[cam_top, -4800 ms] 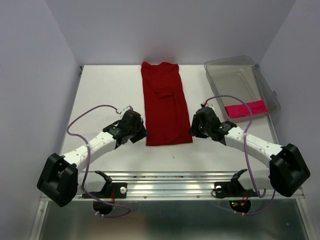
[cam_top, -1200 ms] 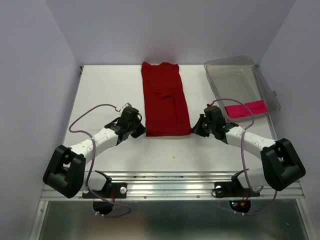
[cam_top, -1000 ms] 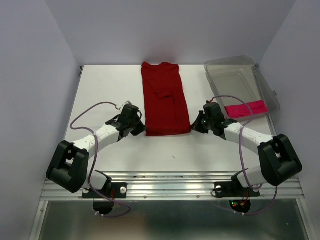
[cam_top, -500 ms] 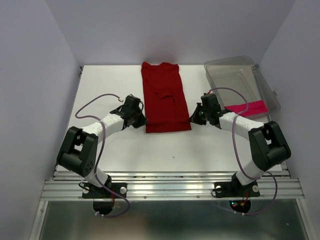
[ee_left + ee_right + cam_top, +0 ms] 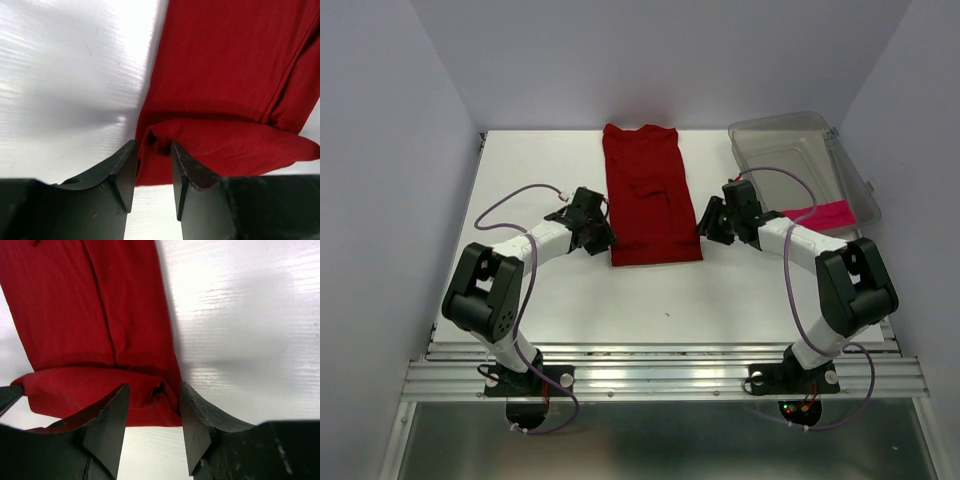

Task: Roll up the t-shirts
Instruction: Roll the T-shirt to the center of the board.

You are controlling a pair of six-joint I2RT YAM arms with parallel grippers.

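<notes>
The dark red t-shirt [image 5: 648, 190] lies folded into a long strip down the middle of the table, its near end turned over into a short roll [image 5: 225, 142]. My left gripper [image 5: 601, 238] sits at the roll's left end, its jaws open around that corner [image 5: 154, 165]. At the roll's right end is my right gripper [image 5: 706, 228], also open, with the corner of the roll [image 5: 152, 407] loose between its fingers. The red shirt covers much of the left half of the right wrist view [image 5: 65, 305]. The pink t-shirt [image 5: 820, 215] lies rolled in the bin.
A clear plastic bin [image 5: 790, 150] stands at the back right of the white table [image 5: 530, 180]. Purple cables loop over both arms. Grey walls close in the table on the left, back and right.
Both grippers carried the red shirt's near hem away from me, turning it over into a roll and shortening the strip. Between half a second ago and now both jaws opened and let the cloth go.
</notes>
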